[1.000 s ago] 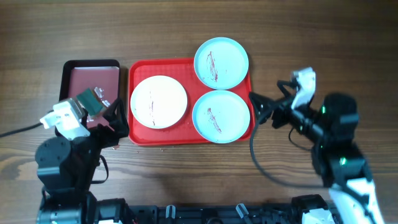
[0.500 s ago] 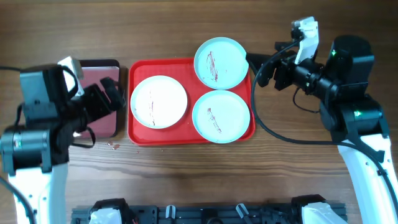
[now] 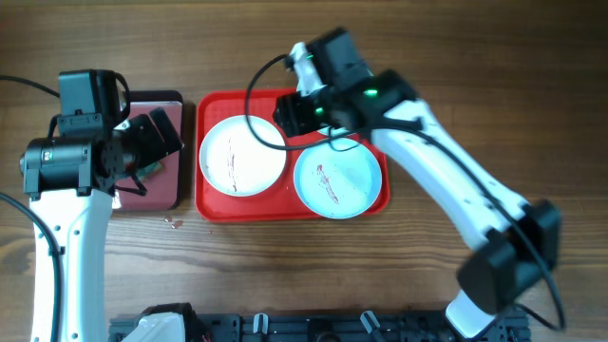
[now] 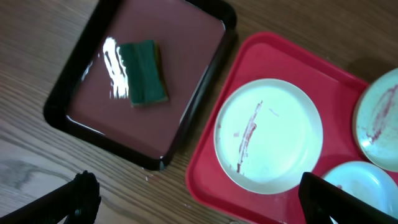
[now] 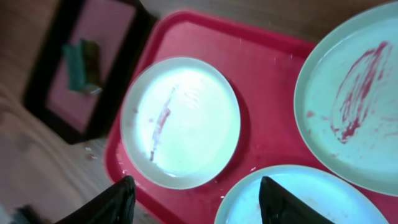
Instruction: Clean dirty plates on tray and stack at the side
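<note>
Wooden counter [image 3: 285, 275] | red tray [image 3: 290, 198] centred, toward far edge | maroon tray [image 4: 180, 74] toward left edge | on red tray, all streaked: white plate [image 3: 242, 155], near blue plate [image 3: 339, 178], far blue plate [image 5: 354, 93] | green sponge [image 4: 143, 72] in maroon tray | left pincer [image 4: 202, 199] released, empty | right pincer [image 5: 199, 205] closing, empty, above red tray

Bright, even light from above; soft shadows on surface [image 3: 313, 275]. Left wrist view sharp: white glare streak on maroon tray [image 4: 186, 74], ahead-left of left end effector [image 4: 196, 193]. Right wrist view soft, smeared; white plate [image 5: 180, 121] just ahead of right end effector [image 5: 199, 196] blown out, glowing.
</note>
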